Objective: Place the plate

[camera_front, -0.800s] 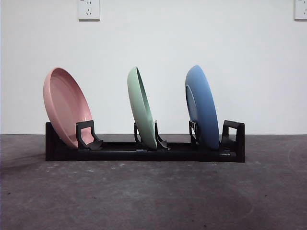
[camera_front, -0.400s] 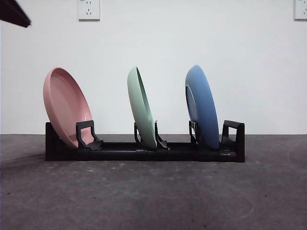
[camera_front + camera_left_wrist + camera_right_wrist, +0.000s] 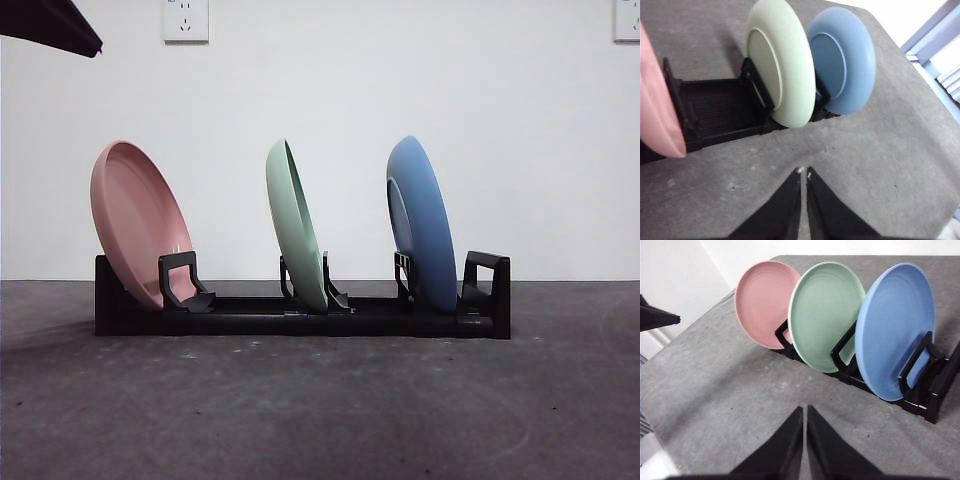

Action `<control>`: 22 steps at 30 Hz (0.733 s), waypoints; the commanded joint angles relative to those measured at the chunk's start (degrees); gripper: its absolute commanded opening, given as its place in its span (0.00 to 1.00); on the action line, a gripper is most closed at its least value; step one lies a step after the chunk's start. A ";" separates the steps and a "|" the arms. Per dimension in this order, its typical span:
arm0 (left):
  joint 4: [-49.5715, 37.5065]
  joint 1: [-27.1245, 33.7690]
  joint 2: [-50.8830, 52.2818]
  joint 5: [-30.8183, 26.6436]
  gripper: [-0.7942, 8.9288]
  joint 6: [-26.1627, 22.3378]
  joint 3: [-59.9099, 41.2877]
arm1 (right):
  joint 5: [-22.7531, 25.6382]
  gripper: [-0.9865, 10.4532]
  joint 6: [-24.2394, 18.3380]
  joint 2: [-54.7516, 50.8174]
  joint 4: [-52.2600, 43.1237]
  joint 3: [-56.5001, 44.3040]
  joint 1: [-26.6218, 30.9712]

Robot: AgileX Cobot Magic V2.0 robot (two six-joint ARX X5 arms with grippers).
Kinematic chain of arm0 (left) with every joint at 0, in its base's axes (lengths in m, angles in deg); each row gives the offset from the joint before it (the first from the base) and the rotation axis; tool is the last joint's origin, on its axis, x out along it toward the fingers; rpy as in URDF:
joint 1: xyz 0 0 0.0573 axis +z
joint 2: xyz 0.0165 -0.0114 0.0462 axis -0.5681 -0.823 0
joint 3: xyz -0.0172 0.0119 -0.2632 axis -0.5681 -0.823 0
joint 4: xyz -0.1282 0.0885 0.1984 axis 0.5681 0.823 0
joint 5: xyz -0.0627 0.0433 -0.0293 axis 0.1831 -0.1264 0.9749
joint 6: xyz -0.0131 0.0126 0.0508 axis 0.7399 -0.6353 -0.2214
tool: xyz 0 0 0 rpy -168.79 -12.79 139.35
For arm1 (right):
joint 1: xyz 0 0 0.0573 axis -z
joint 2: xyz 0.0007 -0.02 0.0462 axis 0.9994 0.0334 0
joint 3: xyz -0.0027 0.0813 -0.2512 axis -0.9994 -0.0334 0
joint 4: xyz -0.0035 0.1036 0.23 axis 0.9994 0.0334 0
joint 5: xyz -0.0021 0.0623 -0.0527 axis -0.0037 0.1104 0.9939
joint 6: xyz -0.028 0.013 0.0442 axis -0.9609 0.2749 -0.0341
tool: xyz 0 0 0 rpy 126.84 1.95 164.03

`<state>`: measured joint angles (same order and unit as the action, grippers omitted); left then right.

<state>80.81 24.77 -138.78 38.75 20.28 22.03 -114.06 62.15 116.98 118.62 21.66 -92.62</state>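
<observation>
3 plates standing on edge in 1 black rack on the grey worktop.

Front view: the rack (image 3: 300, 318) holds a pink plate (image 3: 138, 224) at its left end, a green plate (image 3: 296, 224) mid-rack and a blue plate (image 3: 421, 222) near its right end, all leaning left; a dark arm tip (image 3: 55, 25) shows top left.
Left wrist view: the left claw (image 3: 804, 174), closed and empty, hangs over bare worktop (image 3: 865, 155) before the rack.
Right wrist view: the right claw (image 3: 804, 411) is closed and empty too.

The pink plate (image 3: 135, 225), green plate (image 3: 295, 225) and blue plate (image 3: 420, 225) look smooth and matt. The black rack (image 3: 300, 318) looks plastic. The grey table (image 3: 320, 410) looks rough.
</observation>
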 commanded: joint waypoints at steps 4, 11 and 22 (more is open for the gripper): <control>-0.44 -1.11 -0.39 0.17 0.10 -1.20 1.14 | 0.00 0.10 -1.05 0.33 -0.15 1.14 -0.68; -0.42 -1.22 -0.39 0.17 0.17 -1.14 1.14 | 0.02 0.11 -0.81 0.33 0.52 1.14 -0.70; 1.57 -1.60 -0.07 0.17 0.57 0.90 1.14 | 0.09 0.53 -0.81 0.33 -0.15 1.14 -0.70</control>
<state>82.56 23.33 -138.73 38.79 20.19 22.03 -113.95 61.96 116.98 119.23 21.66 -93.19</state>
